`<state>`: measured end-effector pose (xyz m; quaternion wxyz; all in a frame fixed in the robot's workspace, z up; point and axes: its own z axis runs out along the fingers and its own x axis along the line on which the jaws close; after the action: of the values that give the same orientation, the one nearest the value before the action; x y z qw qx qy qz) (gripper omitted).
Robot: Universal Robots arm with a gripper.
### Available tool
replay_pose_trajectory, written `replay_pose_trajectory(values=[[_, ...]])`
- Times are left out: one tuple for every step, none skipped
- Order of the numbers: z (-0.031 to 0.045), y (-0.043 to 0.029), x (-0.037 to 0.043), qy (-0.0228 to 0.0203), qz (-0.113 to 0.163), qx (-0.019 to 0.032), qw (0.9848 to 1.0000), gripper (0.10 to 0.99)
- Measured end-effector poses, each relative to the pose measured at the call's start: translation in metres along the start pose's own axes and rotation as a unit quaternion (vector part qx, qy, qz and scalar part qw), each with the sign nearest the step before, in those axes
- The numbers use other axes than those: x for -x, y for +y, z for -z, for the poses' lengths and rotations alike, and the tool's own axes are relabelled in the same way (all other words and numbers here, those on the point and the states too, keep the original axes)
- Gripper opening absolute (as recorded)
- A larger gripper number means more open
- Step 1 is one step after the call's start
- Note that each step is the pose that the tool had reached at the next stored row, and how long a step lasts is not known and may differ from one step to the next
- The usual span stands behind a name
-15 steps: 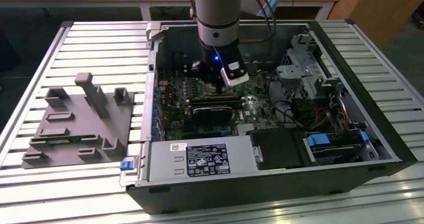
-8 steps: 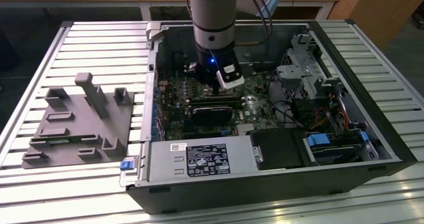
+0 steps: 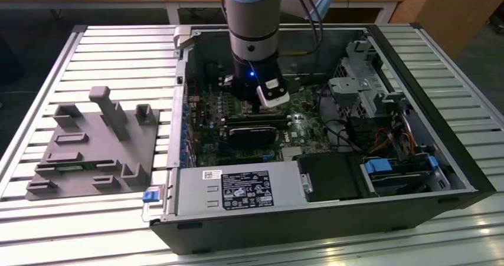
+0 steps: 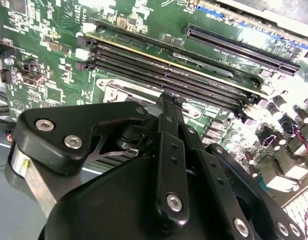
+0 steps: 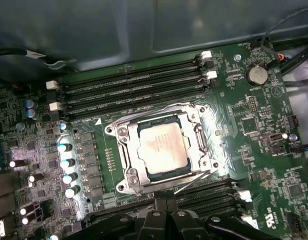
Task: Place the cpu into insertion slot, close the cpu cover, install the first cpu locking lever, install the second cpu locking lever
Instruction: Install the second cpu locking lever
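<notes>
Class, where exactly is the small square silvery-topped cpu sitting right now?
In the first wrist view the small square silvery cpu lies in the grey metal-rimmed insertion slot on the green motherboard, between two banks of long black memory slots.

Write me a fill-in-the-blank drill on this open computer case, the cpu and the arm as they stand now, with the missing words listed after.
1. In the first wrist view the cpu lies in the insertion slot with its ______ metal top facing up.
2. The cpu cover frames the chip, and the chip shows through its large ______.
3. In the exterior view the arm reaches down into the open computer ______.
4. In the exterior view the grey fixture lies on the slatted table, on the exterior view's ______ of the case.

Missing words: silvery; window; case; left
</notes>
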<state>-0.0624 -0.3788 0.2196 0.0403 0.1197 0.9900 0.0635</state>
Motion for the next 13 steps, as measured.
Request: replay_pose_trajectory(values=[[-0.0007,-0.0009,-0.0006,0.0006,0.0,0.0027,1.0,0.106],[-0.0013,-0.0017,-0.0016,0.0012,-0.001,0.0051,1.0,0.106],[-0.0019,-0.0024,-0.0028,0.0018,-0.001,0.0076,1.0,0.106],[-0.0026,-0.0032,-0.0038,0.0023,-0.001,0.0096,1.0,0.106],[-0.0032,-0.0042,-0.0048,0.0027,-0.001,0.011,0.9999,0.106],[-0.0039,-0.005,-0.0058,0.0029,-0.001,0.0121,0.9999,0.106],[-0.0047,-0.0059,-0.0064,0.0032,-0.001,0.0133,0.9999,0.106],[-0.0056,-0.007,-0.0069,0.0036,-0.001,0.0149,0.9999,0.106],[-0.0064,-0.008,-0.0074,0.004,-0.002,0.0166,0.9999,0.106],[-0.0072,-0.0089,-0.0078,0.0045,-0.002,0.0185,0.9998,0.106],[-0.008,-0.0098,-0.0082,0.0049,-0.002,0.0204,0.9998,0.106],[-0.0088,-0.0107,-0.0084,0.0054,-0.002,0.0222,0.9997,0.106],[-0.0094,-0.0116,-0.0089,0.006,-0.002,0.0248,0.9997,0.106]])
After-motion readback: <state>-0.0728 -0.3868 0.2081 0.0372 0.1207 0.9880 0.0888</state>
